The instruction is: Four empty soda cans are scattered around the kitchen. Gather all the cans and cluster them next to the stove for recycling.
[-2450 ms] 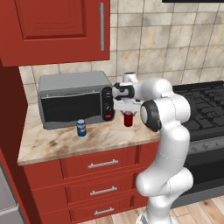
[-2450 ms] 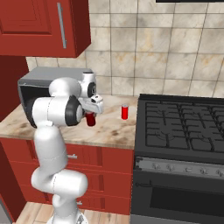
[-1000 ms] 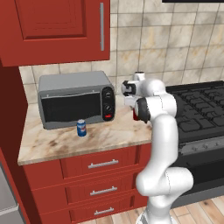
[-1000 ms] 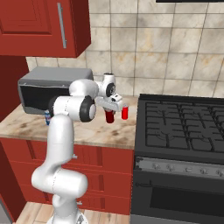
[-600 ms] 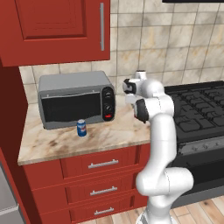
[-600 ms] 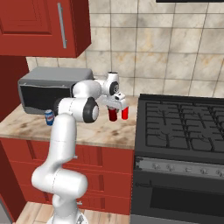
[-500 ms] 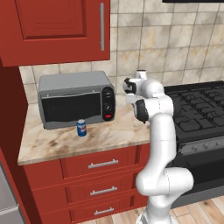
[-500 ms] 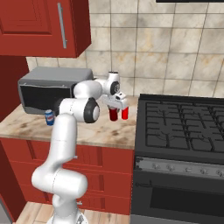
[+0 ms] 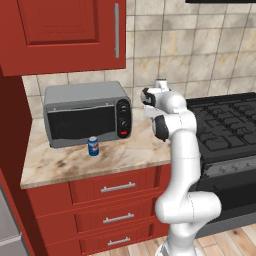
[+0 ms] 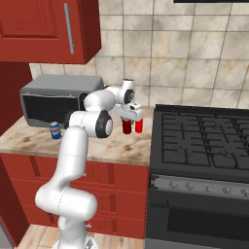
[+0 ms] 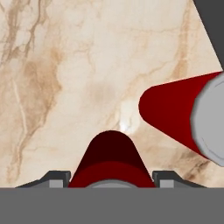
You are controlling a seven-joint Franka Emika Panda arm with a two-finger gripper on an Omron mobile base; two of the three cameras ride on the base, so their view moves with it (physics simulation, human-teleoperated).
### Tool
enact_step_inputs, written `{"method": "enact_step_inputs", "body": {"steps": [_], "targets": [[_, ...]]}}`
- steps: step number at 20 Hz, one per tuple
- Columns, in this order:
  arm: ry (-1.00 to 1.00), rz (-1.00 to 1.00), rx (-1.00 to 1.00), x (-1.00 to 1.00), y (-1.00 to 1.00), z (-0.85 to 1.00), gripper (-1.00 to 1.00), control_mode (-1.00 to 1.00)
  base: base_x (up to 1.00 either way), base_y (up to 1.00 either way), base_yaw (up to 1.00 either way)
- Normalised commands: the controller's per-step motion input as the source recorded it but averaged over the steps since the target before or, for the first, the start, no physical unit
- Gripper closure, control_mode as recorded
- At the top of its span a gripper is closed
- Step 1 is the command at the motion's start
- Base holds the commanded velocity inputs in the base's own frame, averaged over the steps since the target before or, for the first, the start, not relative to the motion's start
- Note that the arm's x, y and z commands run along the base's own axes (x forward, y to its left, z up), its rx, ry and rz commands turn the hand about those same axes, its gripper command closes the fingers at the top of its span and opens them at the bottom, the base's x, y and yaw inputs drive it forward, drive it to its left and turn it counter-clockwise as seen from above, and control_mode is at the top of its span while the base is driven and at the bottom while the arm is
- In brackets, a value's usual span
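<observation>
My gripper (image 10: 127, 120) is shut on a red soda can (image 10: 127, 127) and holds it upright, low over the marble counter (image 10: 97, 143). In the hand view this held can (image 11: 111, 159) sits between the two dark fingertips (image 11: 56, 177). A second red soda can (image 10: 138, 126) (image 11: 183, 116) stands on the counter just to its right, close to the left edge of the black stove (image 10: 204, 136) (image 11: 214, 26). A blue soda can (image 9: 93, 146) (image 10: 55, 131) stands in front of the toaster oven. From the left base view the arm (image 9: 172, 115) hides the hand and both red cans.
The grey toaster oven (image 9: 85, 112) occupies the back left of the counter. Red upper cabinets (image 9: 65, 35) hang above it and red drawers (image 9: 115, 187) run below. The standing red can is between the toaster oven and the stove (image 9: 225, 125).
The gripper has carried the red can a little further right, closer to the standing red can, and has held still over the last half second. The other cans have not moved.
</observation>
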Motion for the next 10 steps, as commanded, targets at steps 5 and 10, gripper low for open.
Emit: {"method": "enact_step_inputs", "body": {"steps": [5,10], "targets": [[0.00,0.00,0.00,0.01,-0.01,-0.22,1.00,-1.00,0.00,0.00,0.00],[0.00,0.00,0.00,0.00,0.00,-0.23,-1.00,-1.00,0.00,0.00,0.00]]}}
